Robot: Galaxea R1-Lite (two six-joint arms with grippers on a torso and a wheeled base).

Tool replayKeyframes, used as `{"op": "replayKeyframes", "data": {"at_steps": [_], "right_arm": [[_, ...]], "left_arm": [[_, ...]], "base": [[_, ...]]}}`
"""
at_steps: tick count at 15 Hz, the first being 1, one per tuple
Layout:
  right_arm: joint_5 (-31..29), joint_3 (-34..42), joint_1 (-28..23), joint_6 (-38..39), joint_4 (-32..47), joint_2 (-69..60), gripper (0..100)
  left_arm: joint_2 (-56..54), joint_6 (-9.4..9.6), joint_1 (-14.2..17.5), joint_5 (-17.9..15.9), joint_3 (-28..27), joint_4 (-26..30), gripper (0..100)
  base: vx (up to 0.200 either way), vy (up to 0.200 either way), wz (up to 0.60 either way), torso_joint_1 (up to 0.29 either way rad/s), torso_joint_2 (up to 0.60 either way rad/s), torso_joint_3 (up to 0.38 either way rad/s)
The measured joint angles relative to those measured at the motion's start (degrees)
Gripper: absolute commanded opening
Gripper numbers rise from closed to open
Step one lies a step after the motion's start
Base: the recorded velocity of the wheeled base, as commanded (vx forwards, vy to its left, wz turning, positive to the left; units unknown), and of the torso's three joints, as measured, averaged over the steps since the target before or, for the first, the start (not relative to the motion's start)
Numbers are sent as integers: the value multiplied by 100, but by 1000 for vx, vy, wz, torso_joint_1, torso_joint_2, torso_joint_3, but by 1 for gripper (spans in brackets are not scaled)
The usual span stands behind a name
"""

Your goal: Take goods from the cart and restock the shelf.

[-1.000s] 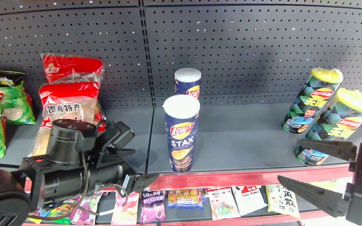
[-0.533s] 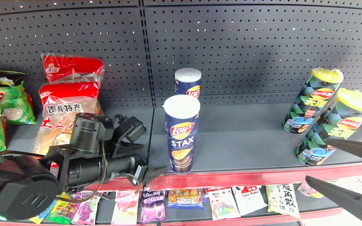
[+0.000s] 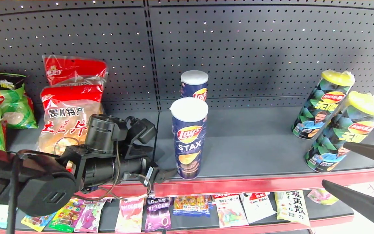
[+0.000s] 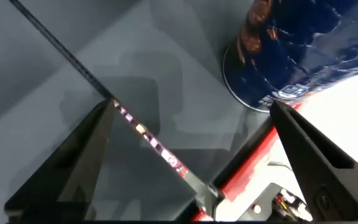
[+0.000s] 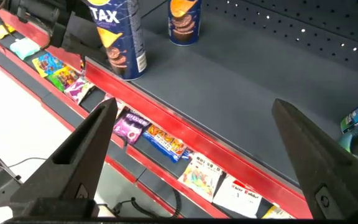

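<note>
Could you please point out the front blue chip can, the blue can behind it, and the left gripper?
front blue chip can [image 3: 188,143], head view, on its label.
rear blue can [image 3: 194,77], head view, on its white lid.
left gripper [image 4: 192,104], left wrist view, midway between its fingertips.

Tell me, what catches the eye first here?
A tall dark-blue crisp can standing upright at the red front edge of the shelf, with a twin behind it. The robot's left hand sits open just beside the can's base, and yellow-lidded cans lean at the shelf's right end.
</note>
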Motion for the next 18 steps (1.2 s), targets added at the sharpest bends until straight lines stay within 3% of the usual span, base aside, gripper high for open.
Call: {"op": "replayKeyframes", "data": {"at_steps": [12, 15, 18], "right_arm": [[2, 4, -50, 0, -2, -50, 100], [24, 83, -341, 5, -2, -74, 100], [29, 286, -711, 6, 38, -291, 100]], "left_arm": [[210, 2, -30, 20, -265, -2, 100], [-37, -46, 28, 228, -151, -77, 100], [-833, -165, 262, 400, 389, -112, 100]], "base": [[0, 0, 0, 0, 0, 0], [0, 0, 0, 0, 0, 0], [0, 0, 0, 0, 0, 0]]}}
